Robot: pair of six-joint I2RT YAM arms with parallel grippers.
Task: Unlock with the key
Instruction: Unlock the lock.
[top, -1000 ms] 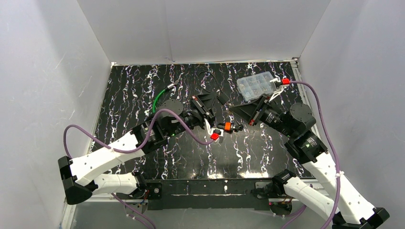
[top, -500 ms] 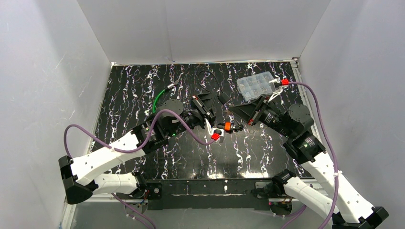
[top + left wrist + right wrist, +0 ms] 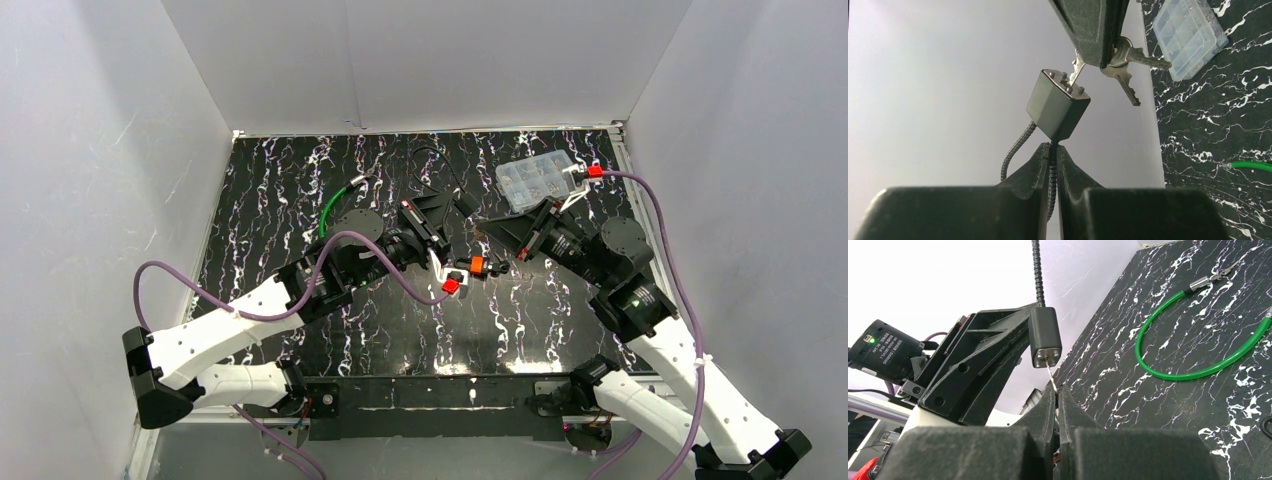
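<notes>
Lock: small black lock body (image 3: 1058, 105), held in the air mid-view, keyhole face turned toward 1 o'clock.
Left gripper (image 3: 1053, 150): fingers pressed together on the lock's ribbed cable (image 3: 1015, 150), just below the body at 6 o'clock.
Right gripper (image 3: 1058, 392): pinched on the key (image 3: 1050, 374), whose blade enters the keyhole at 12 o'clock.
Spare keys (image 3: 1128, 85): dangling at 2 o'clock of the lock.
Step, as judged: pushing the key into the keyhole.
Doing it well: push along the blade's own line with the left grip braced. Any sideways pull could bend the key or let the cable slip.
</notes>
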